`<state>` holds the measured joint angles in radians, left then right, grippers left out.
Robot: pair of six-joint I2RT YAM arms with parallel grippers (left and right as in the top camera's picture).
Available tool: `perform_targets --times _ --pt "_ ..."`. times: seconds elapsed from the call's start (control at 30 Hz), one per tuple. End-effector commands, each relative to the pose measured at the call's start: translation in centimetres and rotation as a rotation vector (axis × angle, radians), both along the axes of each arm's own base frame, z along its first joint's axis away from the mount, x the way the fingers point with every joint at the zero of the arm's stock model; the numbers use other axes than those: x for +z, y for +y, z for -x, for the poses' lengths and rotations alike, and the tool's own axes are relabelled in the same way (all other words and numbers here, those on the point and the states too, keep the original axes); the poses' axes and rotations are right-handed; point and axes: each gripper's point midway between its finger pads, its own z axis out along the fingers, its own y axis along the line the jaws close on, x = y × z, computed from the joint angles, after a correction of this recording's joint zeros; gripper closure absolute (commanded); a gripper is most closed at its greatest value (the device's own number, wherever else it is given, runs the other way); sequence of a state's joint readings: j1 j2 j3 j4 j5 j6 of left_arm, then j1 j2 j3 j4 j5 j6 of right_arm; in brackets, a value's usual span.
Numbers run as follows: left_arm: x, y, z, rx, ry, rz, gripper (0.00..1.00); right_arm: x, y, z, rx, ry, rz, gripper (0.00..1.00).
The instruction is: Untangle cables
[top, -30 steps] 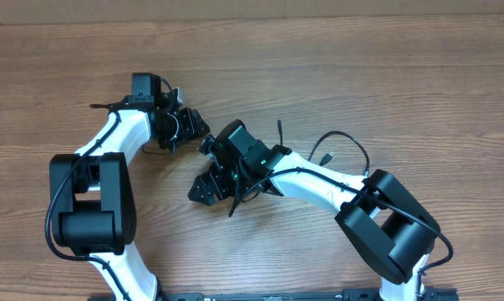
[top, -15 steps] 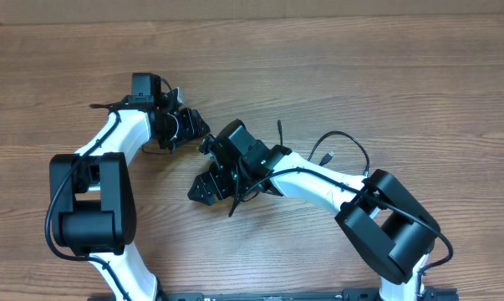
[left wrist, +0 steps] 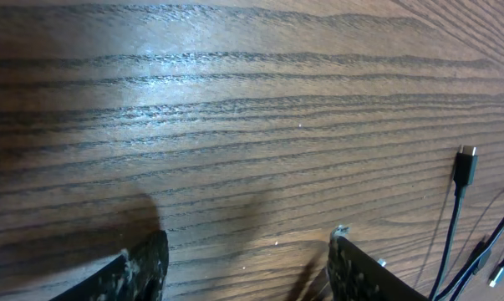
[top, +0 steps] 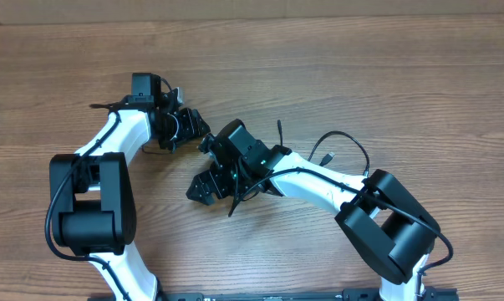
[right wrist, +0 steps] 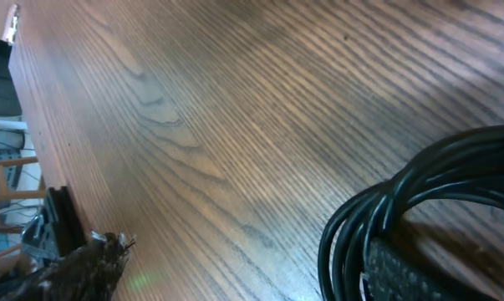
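Cables: a bunch of thin black cables (right wrist: 419, 180) lies in coiled loops on the surface (top: 385, 75), close up at the right edge of the right wrist view.
Coil contact: the loops curve over and around the textured finger (right wrist: 402, 276) on that side and seem to touch it.
Loose ends: in the left wrist view a black plug (left wrist: 465, 165) lies flat on the wood at the far right. Its cord trails down to more thin strands with small plugs at the corner.
From overhead: a thin loop ending in a small connector (top: 328, 156) lies just beside the right forearm, and a short strand pokes out above the right wrist.
Right gripper (top: 203, 188): spread wide, with bare wood between its fingers. Nothing is pinched between the two.
Left gripper (left wrist: 247, 247): spread, with only bare wood in the gap. It holds nothing, and the loose ends lie apart, off to its side.
Layout: both grippers sit near each other toward the middle of the surface, the left one farther from the arm bases.
Surface: brown wood with strong grain.
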<state>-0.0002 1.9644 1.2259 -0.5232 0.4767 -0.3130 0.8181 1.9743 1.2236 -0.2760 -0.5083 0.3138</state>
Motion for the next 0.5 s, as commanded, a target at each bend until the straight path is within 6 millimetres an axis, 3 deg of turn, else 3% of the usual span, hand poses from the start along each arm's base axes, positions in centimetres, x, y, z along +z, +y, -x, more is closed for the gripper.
perform_targets --times 0.0,0.3,0.47 --pt "0.3 -0.1 -0.7 0.001 -0.015 -0.003 0.39 -1.0 -0.3 -0.9 -0.028 -0.031 0.038 0.08" --pt "0.3 -0.1 -0.7 0.001 -0.015 -0.003 0.38 -2.1 -2.2 -4.0 -0.205 -0.120 0.158 0.01" --pt "0.3 -0.1 -0.7 0.001 -0.015 -0.003 0.38 -2.2 -2.4 -4.3 -0.231 -0.127 0.171 0.00"
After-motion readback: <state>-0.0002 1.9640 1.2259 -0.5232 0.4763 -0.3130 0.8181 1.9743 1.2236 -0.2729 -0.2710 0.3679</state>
